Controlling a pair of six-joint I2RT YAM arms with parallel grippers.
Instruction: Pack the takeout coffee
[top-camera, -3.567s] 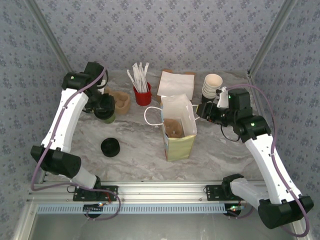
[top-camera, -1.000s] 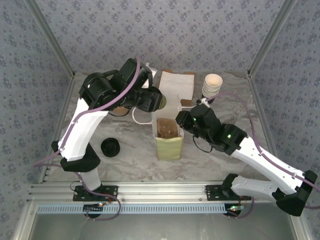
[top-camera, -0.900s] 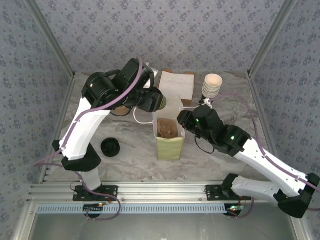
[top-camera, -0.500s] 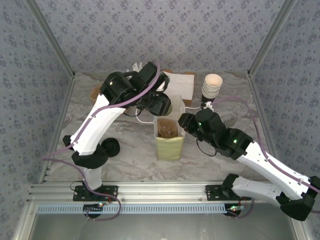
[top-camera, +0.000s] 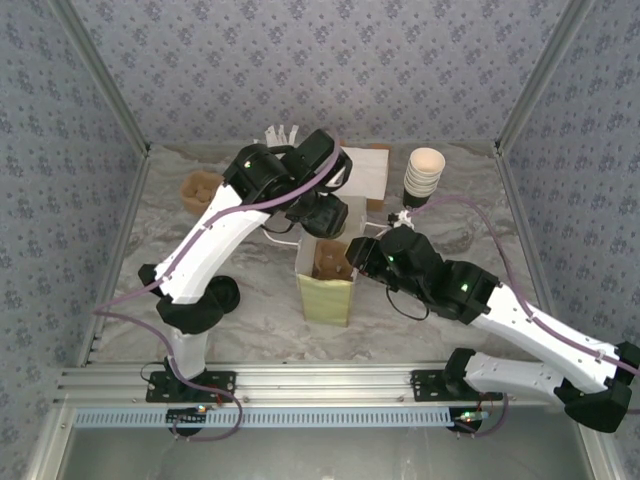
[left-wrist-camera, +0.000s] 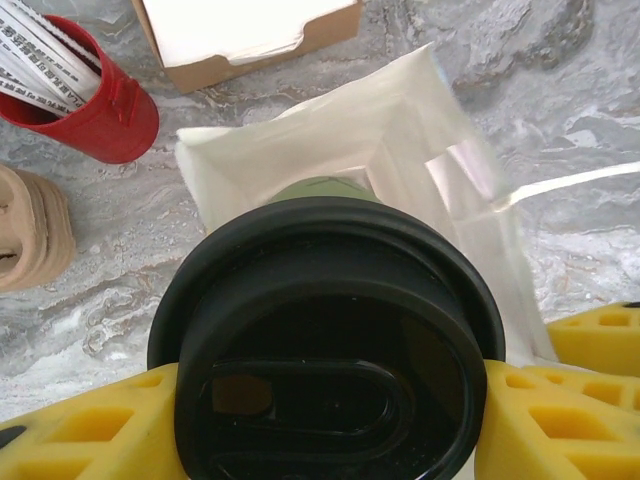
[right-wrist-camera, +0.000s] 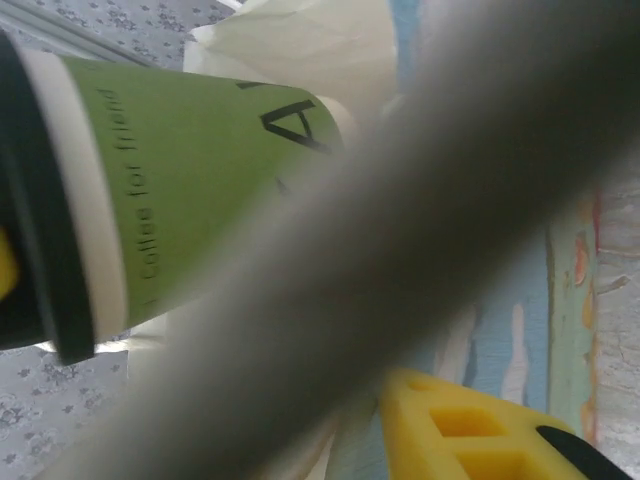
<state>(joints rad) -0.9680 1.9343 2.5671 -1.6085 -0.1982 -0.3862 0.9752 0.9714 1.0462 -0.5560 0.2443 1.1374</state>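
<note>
**Surroundings.** In the left wrist view, the red holder (left-wrist-camera: 95, 115) with white sticks (left-wrist-camera: 40, 45) sits at upper left. A cardboard box (left-wrist-camera: 240, 35) of white sheets is at top centre, and a brown moulded tray (left-wrist-camera: 30, 230) is at the left edge. In the top view, a stack of paper cups (top-camera: 424, 175) stands at upper right, apart from the paper bag (top-camera: 325, 292) at centre.

**Task item.** The takeout coffee cup (left-wrist-camera: 320, 190), with its black lid (left-wrist-camera: 330, 330) fitted, is directly over the open bag mouth. The left gripper (left-wrist-camera: 325, 425) is clamped on it, with one yellow finger at each side of the lid.

**Obstructions.** The right gripper (top-camera: 362, 252) sits at the bag's right rim. In the right wrist view, a blurred grey bar (right-wrist-camera: 380, 230) crosses the frame diagonally and covers part of the cup. One yellow finger (right-wrist-camera: 470, 430) shows at lower right, so the jaw spacing cannot be determined. In the top view, the left gripper covers the cup. Whether the cup base is inside the bag cannot be determined.
</note>
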